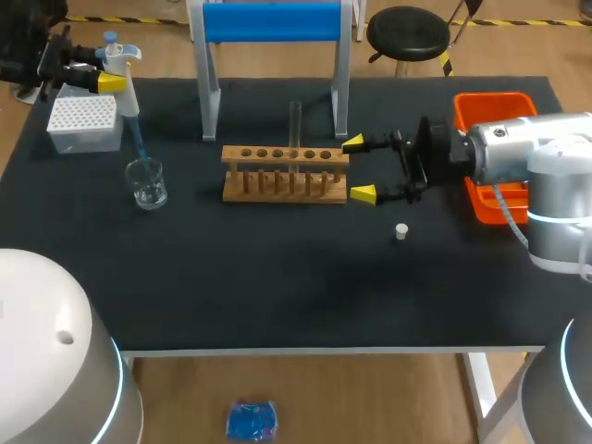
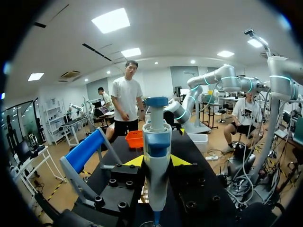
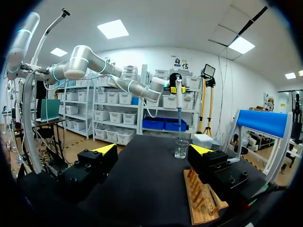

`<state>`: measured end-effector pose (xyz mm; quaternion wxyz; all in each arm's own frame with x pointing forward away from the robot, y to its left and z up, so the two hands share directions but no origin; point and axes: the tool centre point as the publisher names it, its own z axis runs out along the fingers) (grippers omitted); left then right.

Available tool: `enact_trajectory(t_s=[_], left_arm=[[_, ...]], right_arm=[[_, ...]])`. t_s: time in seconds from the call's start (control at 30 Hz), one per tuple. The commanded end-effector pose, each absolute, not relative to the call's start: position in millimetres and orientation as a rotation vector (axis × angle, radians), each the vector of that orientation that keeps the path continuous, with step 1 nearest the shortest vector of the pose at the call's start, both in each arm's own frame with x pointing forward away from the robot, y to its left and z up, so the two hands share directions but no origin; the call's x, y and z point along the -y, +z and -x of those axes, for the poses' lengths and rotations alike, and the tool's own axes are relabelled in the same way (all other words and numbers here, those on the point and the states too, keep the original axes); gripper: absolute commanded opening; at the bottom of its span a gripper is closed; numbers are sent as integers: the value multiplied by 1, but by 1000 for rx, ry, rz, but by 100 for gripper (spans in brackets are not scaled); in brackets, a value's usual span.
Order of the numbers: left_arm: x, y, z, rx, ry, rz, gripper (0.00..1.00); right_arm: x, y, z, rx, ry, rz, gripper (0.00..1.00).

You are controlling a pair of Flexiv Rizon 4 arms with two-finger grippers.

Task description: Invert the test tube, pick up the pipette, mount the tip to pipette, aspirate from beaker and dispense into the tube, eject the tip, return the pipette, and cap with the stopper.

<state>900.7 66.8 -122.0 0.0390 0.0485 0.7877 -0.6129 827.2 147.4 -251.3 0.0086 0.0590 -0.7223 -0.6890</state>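
Note:
My left gripper (image 1: 113,80) is at the far left, shut on the white and blue pipette (image 1: 123,88), which stands upright. Its blue tip (image 1: 139,148) dips into the glass beaker (image 1: 148,183). In the left wrist view the pipette (image 2: 156,151) fills the gap between the fingers of that gripper (image 2: 156,161). A test tube (image 1: 296,125) stands upright in the wooden rack (image 1: 285,173). My right gripper (image 1: 359,168) is open just right of the rack, holding nothing. The white stopper (image 1: 401,231) lies on the mat in front of it. The right wrist view shows its gripper (image 3: 154,149) facing the beaker (image 3: 181,149).
A white tip box (image 1: 83,120) sits beside the beaker at the far left. A blue-topped stand (image 1: 273,23) rises behind the rack. An orange bin (image 1: 495,106) is at the back right, partly behind my right arm.

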Motion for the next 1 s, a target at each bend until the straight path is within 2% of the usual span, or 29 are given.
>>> enact_trajectory(t_s=[0.03, 0.63, 0.83, 1.0], left_arm=[[-69, -122, -901, -2417, -1877, -151, 0], [-69, -122, -901, -2417, -1877, -151, 0], [-69, -122, -901, -2417, -1877, -151, 0], [-69, -122, -901, -2417, -1877, -151, 0]], right_arm=[[-147, -251, -826, 2261, -2153, -182, 100], [-151, -249, -823, 2274, -2133, -177, 100], [-192, -243, -811, 2404, -2127, -118, 100], [-250, -257, -811, 2492, -2059, -82, 100]])
